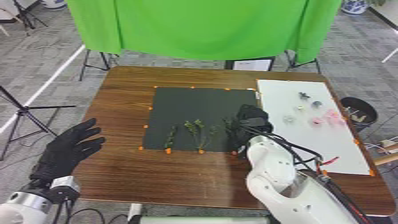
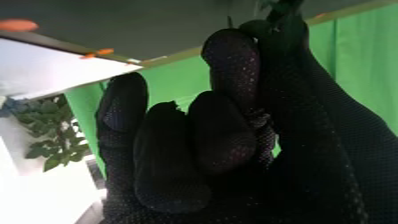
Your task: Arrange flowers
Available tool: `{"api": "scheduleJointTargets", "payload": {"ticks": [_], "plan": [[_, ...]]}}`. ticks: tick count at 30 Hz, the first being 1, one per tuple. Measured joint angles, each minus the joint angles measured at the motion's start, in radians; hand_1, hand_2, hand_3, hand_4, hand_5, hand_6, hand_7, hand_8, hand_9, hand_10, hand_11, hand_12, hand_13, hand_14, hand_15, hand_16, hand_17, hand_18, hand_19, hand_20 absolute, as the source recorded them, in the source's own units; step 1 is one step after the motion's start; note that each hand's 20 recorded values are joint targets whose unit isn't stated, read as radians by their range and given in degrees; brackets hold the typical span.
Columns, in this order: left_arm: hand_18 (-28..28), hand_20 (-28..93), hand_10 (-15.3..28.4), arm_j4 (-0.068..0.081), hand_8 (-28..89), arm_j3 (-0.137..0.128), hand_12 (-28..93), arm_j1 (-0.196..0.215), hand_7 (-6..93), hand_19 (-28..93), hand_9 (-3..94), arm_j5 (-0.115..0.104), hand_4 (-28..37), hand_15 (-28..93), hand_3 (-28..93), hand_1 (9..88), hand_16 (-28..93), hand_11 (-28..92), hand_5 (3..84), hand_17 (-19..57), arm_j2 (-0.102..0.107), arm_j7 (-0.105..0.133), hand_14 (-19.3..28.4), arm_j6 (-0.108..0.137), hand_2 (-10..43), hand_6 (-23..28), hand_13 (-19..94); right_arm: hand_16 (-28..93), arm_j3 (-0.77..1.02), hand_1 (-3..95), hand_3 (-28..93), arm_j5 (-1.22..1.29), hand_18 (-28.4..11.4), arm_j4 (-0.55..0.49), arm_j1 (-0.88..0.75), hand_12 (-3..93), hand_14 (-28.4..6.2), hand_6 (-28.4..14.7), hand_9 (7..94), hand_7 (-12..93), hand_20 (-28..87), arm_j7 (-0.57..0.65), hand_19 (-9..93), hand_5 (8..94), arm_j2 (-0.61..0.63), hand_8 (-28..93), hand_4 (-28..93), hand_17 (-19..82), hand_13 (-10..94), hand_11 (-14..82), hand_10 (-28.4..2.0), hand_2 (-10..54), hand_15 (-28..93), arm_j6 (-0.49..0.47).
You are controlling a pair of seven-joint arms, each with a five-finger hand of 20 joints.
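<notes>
My right hand [image 1: 252, 123] is over the right edge of the black mat [image 1: 197, 100], with a dark green sprig [image 1: 228, 127] at its left side. In the right wrist view, my right hand [image 2: 233, 67] has thumb and finger pinched together, with thin green bits [image 2: 266, 4] of the stem at their tips. Leafy green stems [image 1: 193, 128] lie on the mat's lower half, beside a slimmer stem [image 1: 171, 137]. My left hand [image 1: 64, 149] stays open off the table's left side. Pink flowers [image 1: 334, 117] and smaller pale blooms [image 1: 289, 119] lie on the white board [image 1: 302, 145].
The brown table [image 1: 124, 175] has orange markers around the mat and board. A black bin [image 1: 359, 111] stands off the right edge, and a green cloth [image 1: 195, 30] hangs behind the table. Tripods stand on the floor at the left.
</notes>
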Motion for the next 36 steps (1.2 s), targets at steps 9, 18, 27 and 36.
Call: {"api": "scheduleJointTargets", "payload": {"ticks": [9, 18, 27, 36], "plan": [[22.3, 9, 13.2, 0.001, -10, 0.004, 18, -0.004, 17.6, 41, 26.9, 0.0, -28.3, 46, 72, 23.3, -4, 24, 31.5, -9.6, 0.0, 0.0, 17.8, 0.0, -2.6, 5.4, 20, 40, -0.009, 41.6, 86, 0.01, -19.1, 0.0, -0.002, 54.3, -8.1, -0.9, 85.2, 54, 40, 0.0, 82, 74.9, 0.0, 24, -21, 34, 81, 68.7, -6.2, -9.5, 87, -0.024], [22.4, 9, 13.3, 0.002, -10, 0.004, 18, -0.005, 17.6, 41, 26.9, 0.0, -28.3, 46, 72, 23.2, -4, 24, 31.5, -9.6, 0.0, -0.001, 17.8, 0.0, -2.7, 5.4, 20, 40, -0.009, 41.9, 85, 0.01, -19.1, 0.001, -0.005, 55.1, -7.9, 0.0, 84.8, 54, 40, 0.014, 82, 74.6, -0.002, 23, -24, 34, 81, 68.0, -6.4, -9.5, 87, -0.054], [22.4, 9, 13.3, 0.002, -10, 0.004, 18, -0.005, 17.6, 41, 26.9, 0.0, -28.3, 46, 72, 23.3, -4, 24, 31.5, -9.6, 0.001, -0.002, 17.8, -0.001, -2.6, 5.5, 20, 41, -0.004, 33.9, 83, 0.013, -19.6, 0.004, -0.009, 55.7, -8.2, 0.9, 84.3, 52, 40, 0.024, 82, 74.6, -0.001, 22, -25, 33, 80, 67.0, -6.9, -9.5, 86, -0.069], [22.4, 9, 13.2, 0.002, -10, 0.003, 18, -0.003, 17.7, 41, 26.9, 0.0, -28.3, 46, 72, 23.3, -4, 24, 31.5, -9.6, 0.001, -0.002, 17.8, -0.002, -2.6, 5.4, 20, 41, 0.009, 25.2, 85, 0.018, -20.3, 0.002, -0.01, 56.4, -8.7, 0.1, 83.7, 50, 40, 0.041, 82, 74.6, 0.014, 9, -27, 32, 79, 66.4, -7.3, -9.5, 86, -0.087]]}}
